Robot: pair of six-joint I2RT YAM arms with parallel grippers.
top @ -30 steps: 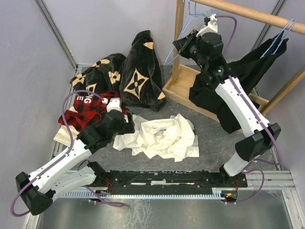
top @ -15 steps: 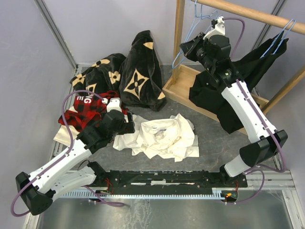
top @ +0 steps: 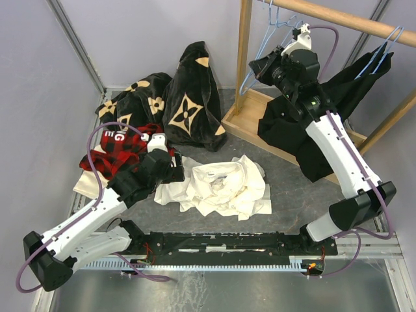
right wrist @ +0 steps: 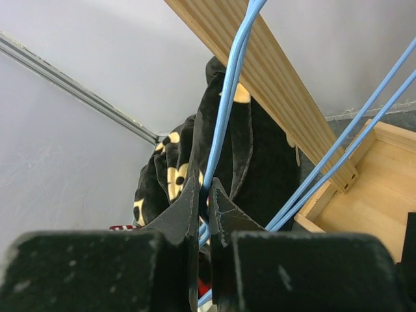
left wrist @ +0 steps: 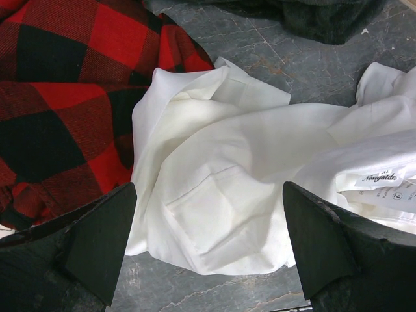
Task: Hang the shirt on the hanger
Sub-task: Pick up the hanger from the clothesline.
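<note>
The shirt [top: 221, 185] lay crumpled on the table [top: 292, 172], near the arms' bases, its left edge against a red plaid shirt [top: 107, 153]. The left fingers [top: 173, 170] hung over that edge, spread wide and gripping nothing. From the left wrist I could see white cloth [left wrist: 221, 188] between them and plaid [left wrist: 58, 97] off to one side.

Up by the wooden post [top: 244, 52], the right fingers [top: 258, 65] were pinched tight on the hanger [top: 250, 81], well apart from the shirt. The right wrist view showed the blue wire [right wrist: 227, 110] running down into the closed fingers [right wrist: 188, 208]. Its hook reached up near the rail [top: 344, 19]; whether it rested there I couldn't tell.
</note>
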